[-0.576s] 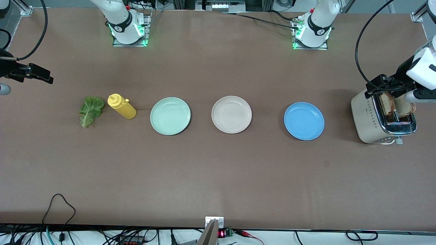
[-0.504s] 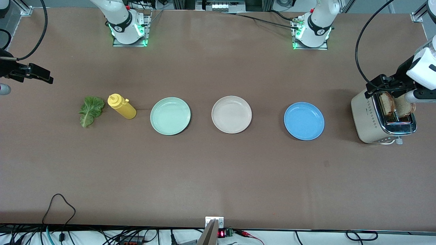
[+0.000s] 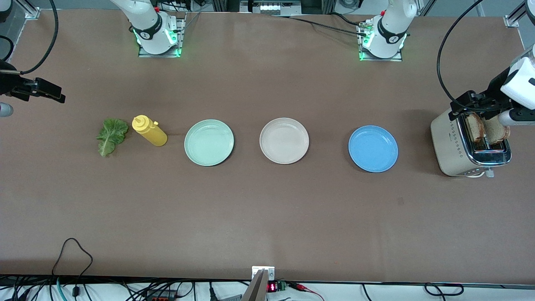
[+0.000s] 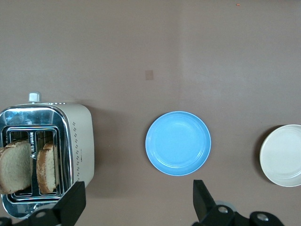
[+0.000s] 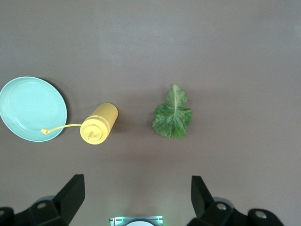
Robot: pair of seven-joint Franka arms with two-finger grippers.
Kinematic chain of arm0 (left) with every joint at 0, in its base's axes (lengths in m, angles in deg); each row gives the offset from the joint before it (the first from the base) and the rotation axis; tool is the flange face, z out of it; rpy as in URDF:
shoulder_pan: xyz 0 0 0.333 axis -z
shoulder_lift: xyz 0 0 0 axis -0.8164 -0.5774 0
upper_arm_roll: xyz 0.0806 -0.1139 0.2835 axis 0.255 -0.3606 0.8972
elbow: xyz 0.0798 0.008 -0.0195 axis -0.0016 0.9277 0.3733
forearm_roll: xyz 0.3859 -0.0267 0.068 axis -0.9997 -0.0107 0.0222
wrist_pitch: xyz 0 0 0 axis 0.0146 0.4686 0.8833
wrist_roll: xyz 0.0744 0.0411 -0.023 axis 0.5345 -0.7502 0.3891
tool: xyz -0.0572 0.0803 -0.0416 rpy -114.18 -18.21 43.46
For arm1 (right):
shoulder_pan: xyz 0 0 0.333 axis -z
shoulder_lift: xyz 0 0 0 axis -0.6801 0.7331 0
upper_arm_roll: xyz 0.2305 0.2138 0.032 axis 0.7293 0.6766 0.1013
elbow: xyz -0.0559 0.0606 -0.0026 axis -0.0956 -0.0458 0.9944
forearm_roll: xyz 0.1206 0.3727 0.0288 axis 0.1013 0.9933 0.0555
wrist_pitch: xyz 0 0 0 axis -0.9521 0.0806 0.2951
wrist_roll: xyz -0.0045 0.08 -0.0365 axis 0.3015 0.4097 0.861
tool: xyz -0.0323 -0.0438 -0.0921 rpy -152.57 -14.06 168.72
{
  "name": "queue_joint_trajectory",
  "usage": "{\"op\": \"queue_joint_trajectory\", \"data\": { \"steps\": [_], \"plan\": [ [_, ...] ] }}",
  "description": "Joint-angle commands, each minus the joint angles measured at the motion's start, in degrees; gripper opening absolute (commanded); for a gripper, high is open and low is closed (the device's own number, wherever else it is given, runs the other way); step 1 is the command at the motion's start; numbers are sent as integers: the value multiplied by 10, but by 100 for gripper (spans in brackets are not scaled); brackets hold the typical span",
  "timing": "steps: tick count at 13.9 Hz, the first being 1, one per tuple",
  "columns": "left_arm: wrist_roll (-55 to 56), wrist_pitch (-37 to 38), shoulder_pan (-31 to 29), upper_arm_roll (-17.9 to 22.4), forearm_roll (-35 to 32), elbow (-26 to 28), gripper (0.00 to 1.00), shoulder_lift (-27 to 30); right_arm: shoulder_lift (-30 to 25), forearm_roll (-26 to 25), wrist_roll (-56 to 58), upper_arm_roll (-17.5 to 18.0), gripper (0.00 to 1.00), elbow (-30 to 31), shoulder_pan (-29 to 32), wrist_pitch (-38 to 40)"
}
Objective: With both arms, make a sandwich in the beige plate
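The left tool (image 4: 136,205) hangs spread above the toaster (image 3: 468,144) holding two toast slices (image 3: 487,127); the beige plate (image 3: 284,140) lies well apart, mid-surface. The right tool (image 5: 136,202) waits spread above the lettuce (image 5: 173,114); open surface (image 3: 267,217) surrounds both.

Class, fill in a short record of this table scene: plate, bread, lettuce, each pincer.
beige plate: bare, between mint green plate and blue plate
toast slices: two, upright in toaster
lettuce leaf: on table beside yellow bottle
left pincer: open, over the toaster's end of the table
right pincer: open, over the lettuce end of the table
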Motion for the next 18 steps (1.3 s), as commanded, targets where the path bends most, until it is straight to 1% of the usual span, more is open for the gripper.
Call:
{"op": "queue_joint_trajectory", "data": {
  "steps": [1,4,8,14,16,18],
  "plan": [
    [9,13,-1,-3,-12,-15,100,-3,3,5,-3,3,100,-10,4,6],
    [12,14,-1,-3,-7,-15,100,-10,6,9,-3,4,100,-10,3,5],
    [11,30,0,-3,-12,-19,100,-16,16,26,-1,2,100,-10,7,11],
    [4,25,-11,-1,-12,-18,100,-32,29,30,10,6,100,-10,3,8],
    [0,12,-12,-1,-12,-15,100,-32,29,30,43,8,100,-9,-1,10],
    [1,12,-26,0,-13,-8,100,-32,31,32,117,8,100,1,1,5]
  ]
}}
